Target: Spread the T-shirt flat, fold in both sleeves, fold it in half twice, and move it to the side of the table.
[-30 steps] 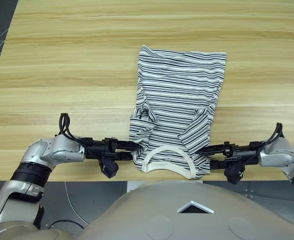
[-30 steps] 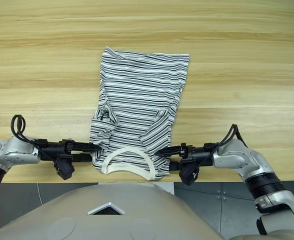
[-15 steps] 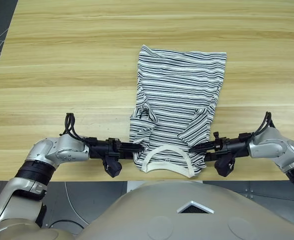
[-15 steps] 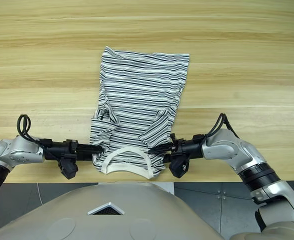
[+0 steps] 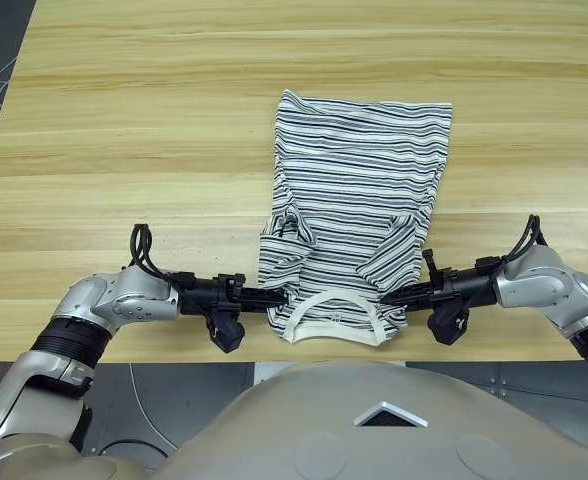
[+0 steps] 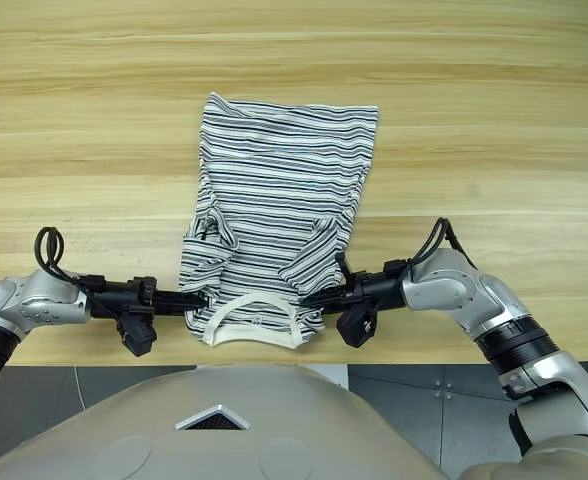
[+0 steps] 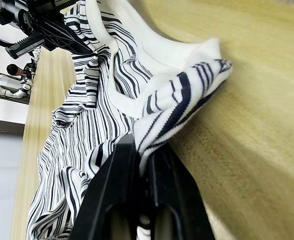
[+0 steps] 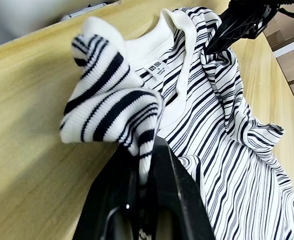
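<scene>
The T-shirt (image 5: 359, 190) lies on the table (image 5: 124, 120) with its sleeves folded in and its collar (image 5: 329, 335) at the near edge. The left gripper (image 5: 274, 296) pinches the shoulder corner on its side of the collar and the right gripper (image 5: 389, 296) pinches the other, each closed tight on a bunched fold of cloth. From above, the fingertips show on top of the cloth.

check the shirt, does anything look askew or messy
Yes: the T-shirt is not flat. Both folded-in sleeves are bunched and wrinkled near the collar, and the left gripper and right gripper each pinch a rumpled shoulder corner.
</scene>
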Controlling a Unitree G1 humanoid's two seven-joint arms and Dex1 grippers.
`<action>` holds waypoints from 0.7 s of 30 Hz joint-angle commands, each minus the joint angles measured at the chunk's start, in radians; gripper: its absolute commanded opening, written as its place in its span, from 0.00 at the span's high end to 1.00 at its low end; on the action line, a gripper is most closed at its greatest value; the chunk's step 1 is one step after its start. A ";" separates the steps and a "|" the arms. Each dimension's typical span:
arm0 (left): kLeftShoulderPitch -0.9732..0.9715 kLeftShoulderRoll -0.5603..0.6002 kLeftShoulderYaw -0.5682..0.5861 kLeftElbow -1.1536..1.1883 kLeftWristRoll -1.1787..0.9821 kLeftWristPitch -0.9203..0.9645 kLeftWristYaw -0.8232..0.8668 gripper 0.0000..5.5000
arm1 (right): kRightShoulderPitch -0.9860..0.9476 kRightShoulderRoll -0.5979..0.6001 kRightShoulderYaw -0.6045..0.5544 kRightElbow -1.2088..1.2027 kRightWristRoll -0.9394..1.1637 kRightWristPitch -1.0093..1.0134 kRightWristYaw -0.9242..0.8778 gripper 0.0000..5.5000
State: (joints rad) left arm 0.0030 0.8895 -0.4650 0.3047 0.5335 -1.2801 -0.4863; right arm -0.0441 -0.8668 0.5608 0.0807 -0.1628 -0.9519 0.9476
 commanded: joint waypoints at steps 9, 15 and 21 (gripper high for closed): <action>-0.025 0.245 -0.093 -0.497 -0.738 0.879 -0.631 0.98 | 0.079 -0.136 -0.088 -0.239 0.499 0.379 0.152 0.98; -0.131 0.266 -0.001 -0.710 -0.992 1.244 -0.814 0.98 | 0.058 -0.106 -0.127 -0.215 0.604 0.535 0.282 0.98; -0.122 0.238 0.052 -0.784 -1.075 1.365 -0.889 0.98 | 0.055 -0.036 -0.162 -0.137 0.620 0.561 0.374 0.98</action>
State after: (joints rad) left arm -0.1222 1.1334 -0.4463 -0.4416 -0.4893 0.0388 -1.3427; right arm 0.0206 -0.9222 0.4224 -0.0643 0.4392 -0.4108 1.2968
